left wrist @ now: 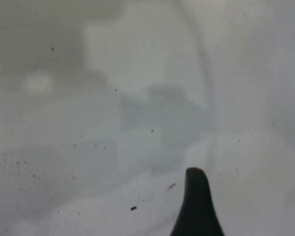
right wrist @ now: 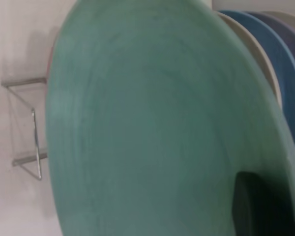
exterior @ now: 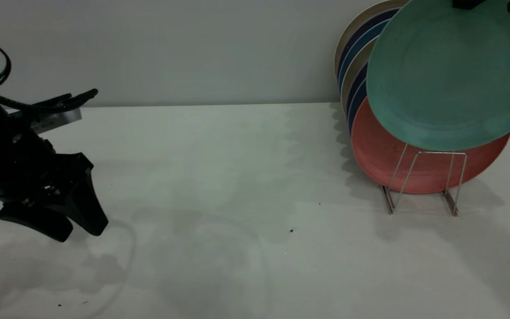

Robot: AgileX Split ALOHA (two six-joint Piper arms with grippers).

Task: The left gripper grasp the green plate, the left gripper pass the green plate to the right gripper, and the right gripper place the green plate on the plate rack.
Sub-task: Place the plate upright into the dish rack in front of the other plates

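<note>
The green plate (exterior: 450,75) hangs tilted at the far right, above the plate rack (exterior: 423,177) and in front of a salmon-pink plate (exterior: 383,155). Its lower rim is level with the top of the rack's front wire loop; I cannot tell if they touch. My right gripper (exterior: 494,3) grips the plate's top rim at the upper frame edge. In the right wrist view one finger (right wrist: 263,206) lies on the green plate's face (right wrist: 152,128), with the rack's wires (right wrist: 34,132) beyond. My left gripper (exterior: 79,231) hangs open and empty low over the table at the far left; one finger (left wrist: 196,206) shows in its wrist view.
Several plates stand in the rack behind the pink one, dark blue (exterior: 361,40) and beige (exterior: 357,26) among them, and show in the right wrist view (right wrist: 280,73). A grey wall runs along the back. The white table (exterior: 237,177) carries a few small dark specks (exterior: 291,230).
</note>
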